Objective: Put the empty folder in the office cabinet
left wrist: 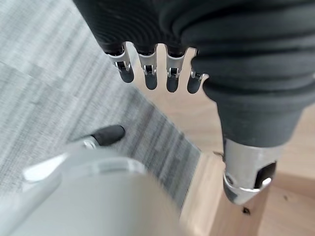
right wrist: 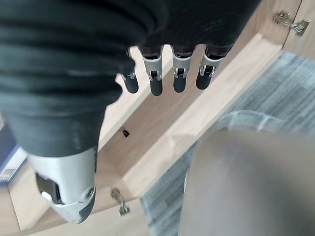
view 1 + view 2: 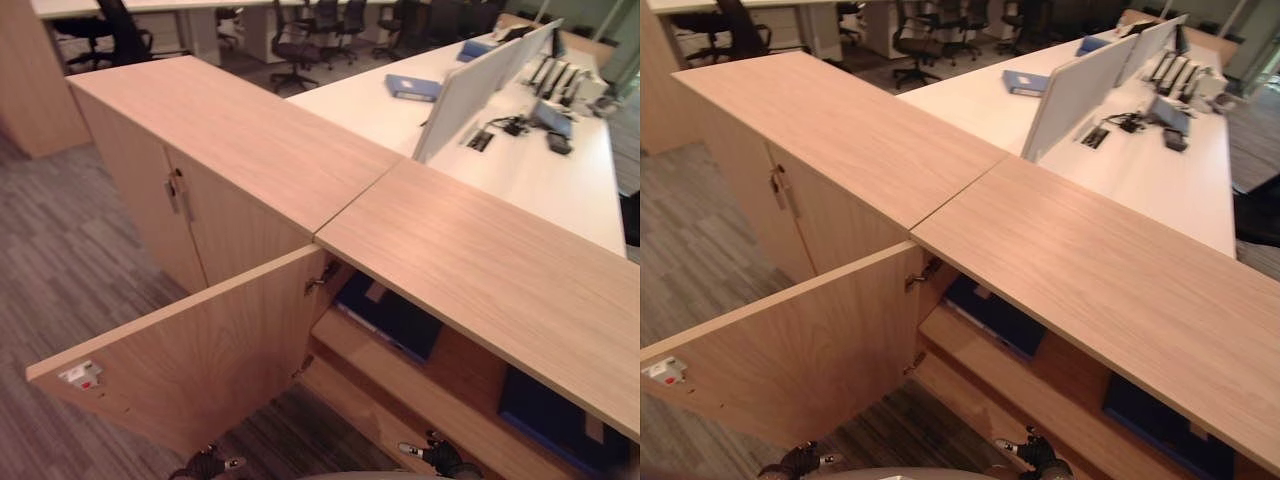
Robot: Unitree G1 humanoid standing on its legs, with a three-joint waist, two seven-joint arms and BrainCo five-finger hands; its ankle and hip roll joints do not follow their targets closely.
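While both hands hang low at the near edge with nothing in them, the task's thing lies far off: a blue folder [image 3: 413, 88] rests flat on the white desk surface [image 3: 560, 190] beyond the cabinet top [image 3: 470, 250], up and to the right of the hands, its long axis running roughly left to right.

Going left to right, the left hand [image 1: 147, 73] hangs over the grey carpet [image 3: 60, 260] just beside the open cabinet door [image 3: 190, 360]; its fingers [image 1: 172, 81] are straight and relaxed, touching nothing. The right hand [image 2: 167, 73] hangs before the open compartment [image 3: 400, 360], fingers likewise loose and empty, above the lower shelf [image 2: 162, 128]. Dark blue folders [image 3: 395, 315] already lie flat inside.

By my judgement the right hand is the nearer to the folder, though both are well apart from it, with the whole cabinet between.
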